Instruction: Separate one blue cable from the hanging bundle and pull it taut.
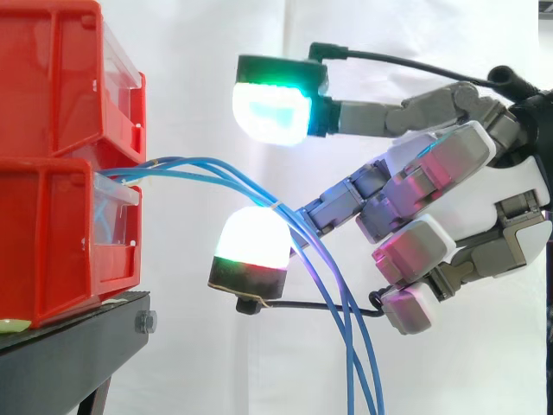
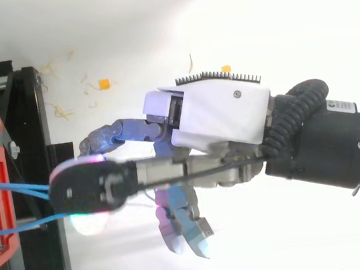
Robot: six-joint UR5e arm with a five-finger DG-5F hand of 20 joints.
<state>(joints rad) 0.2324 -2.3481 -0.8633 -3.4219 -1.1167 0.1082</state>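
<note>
— Item one: what do we enter?
— We enter a bundle of thin blue cables (image 1: 275, 206). It leaves the gap between the two stacked red plastic bins (image 1: 52, 233) at the left, arcs to the right and hangs down well to the right of the black metal stand (image 1: 78, 346) that carries the bins.

— Item two, the hand?
— We record the hand (image 1: 449, 173) reaching in from the right, spread. One straight finger sits high, its pad (image 1: 272, 108) glowing green and cyan. A second straight one lies lower, its pad (image 1: 252, 242) glowing white. We list these two as well apart, with nothing pinched between them. The remaining fingers curl toward the palm, tinted magenta.

— Contact with the cables?
— We note the bundle crossing the lower finger just behind its white pad, the strands close together there. Whether they touch it or merely pass in front, we cannot tell. From above, the hand points at the bins.

— Backdrop?
— We close with a white curtain (image 1: 199, 43).
</note>
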